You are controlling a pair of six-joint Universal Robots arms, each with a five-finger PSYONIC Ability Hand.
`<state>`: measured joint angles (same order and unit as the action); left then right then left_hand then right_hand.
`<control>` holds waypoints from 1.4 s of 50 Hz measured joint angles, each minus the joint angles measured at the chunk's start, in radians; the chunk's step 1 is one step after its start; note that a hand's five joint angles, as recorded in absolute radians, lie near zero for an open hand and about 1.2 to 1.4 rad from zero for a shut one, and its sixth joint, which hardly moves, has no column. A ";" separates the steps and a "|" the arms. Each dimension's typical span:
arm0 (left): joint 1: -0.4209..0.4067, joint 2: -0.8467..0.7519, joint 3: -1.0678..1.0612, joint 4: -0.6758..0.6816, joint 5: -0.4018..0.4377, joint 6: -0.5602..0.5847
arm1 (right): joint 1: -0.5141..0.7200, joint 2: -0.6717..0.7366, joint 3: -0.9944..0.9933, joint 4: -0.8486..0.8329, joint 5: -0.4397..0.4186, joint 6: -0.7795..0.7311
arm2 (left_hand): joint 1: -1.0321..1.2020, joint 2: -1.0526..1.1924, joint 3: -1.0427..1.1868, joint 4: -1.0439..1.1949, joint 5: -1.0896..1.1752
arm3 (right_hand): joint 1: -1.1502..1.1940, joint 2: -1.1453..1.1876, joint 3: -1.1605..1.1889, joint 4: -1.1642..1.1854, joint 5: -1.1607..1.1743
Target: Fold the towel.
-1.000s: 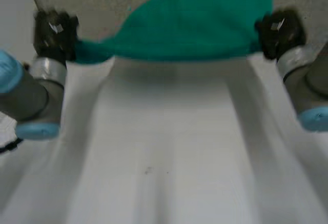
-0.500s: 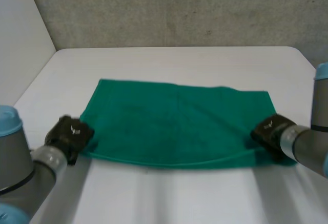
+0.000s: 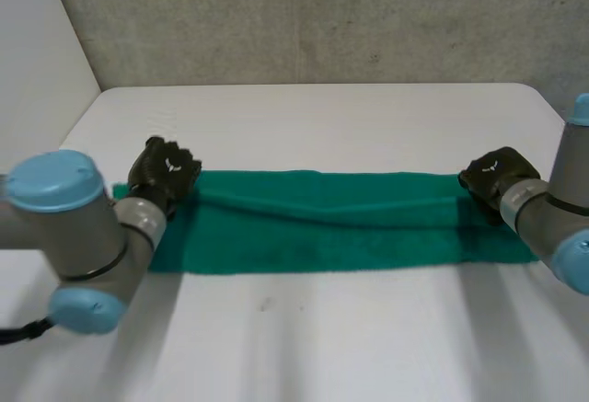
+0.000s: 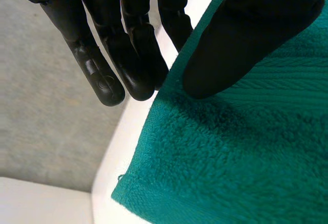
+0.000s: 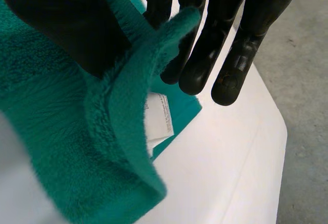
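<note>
The first fold is looking done: the left hand [image 4: 128,55] is at the towel's left edge, while the right hand [image 5: 205,55] is pinching a corner of the towel [image 3: 331,236] and likely needing to let go.

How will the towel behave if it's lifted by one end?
Probably floppy: the towel curls over at the right hand. Likely light for its size, being thin folded cloth. Its fuzzy pile should resist slipping.

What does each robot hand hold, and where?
Right robot hand pinches a raised corner of the towel. Left robot hand, at the opposite end: cannot tell.
</note>
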<state>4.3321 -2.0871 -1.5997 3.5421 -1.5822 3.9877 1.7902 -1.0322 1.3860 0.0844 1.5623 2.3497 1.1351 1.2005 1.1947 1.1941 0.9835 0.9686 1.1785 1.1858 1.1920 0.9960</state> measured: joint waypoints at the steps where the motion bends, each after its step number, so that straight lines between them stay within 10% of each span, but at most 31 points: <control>1: 0.000 0.000 0.000 0.000 0.000 0.000 | 0.000 0.000 0.000 0.000 0.000 0.000 | 0.000 0.000 0.000 0.000 0.000 | 0.000 0.000 0.000 0.000 0.000; 16: -0.006 -0.387 0.384 0.119 0.068 0.010 | 0.009 0.256 -0.268 -0.031 0.069 0.031 | 0.000 0.000 0.000 0.000 0.000 | 0.000 0.000 0.000 0.000 0.000; 26: -0.006 -0.421 0.432 0.173 0.137 0.008 | 0.014 0.284 -0.320 -0.030 0.068 0.035 | 0.000 0.000 0.000 0.000 0.000 | -0.187 -0.270 -0.290 -0.293 -0.246; 37: -0.006 -0.427 0.437 0.187 0.137 0.007 | 0.012 0.299 -0.339 -0.033 0.025 0.036 | 0.000 0.000 0.000 0.000 0.000 | 0.019 0.003 -0.001 -0.002 -0.013; 70: -0.003 -0.478 0.541 0.215 0.136 -0.004 | -0.036 0.393 -0.480 -0.230 -0.027 0.201 | 0.000 0.000 0.000 0.000 0.000 | -0.086 -0.118 -0.123 -0.125 -0.115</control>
<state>4.3291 -2.5652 -1.0586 3.7572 -1.4459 3.9835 1.7544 -0.6394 0.9063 -0.1456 1.5349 2.5510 1.1351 1.2005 1.1947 1.1941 0.9835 0.8830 1.0608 1.0625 1.0669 0.8813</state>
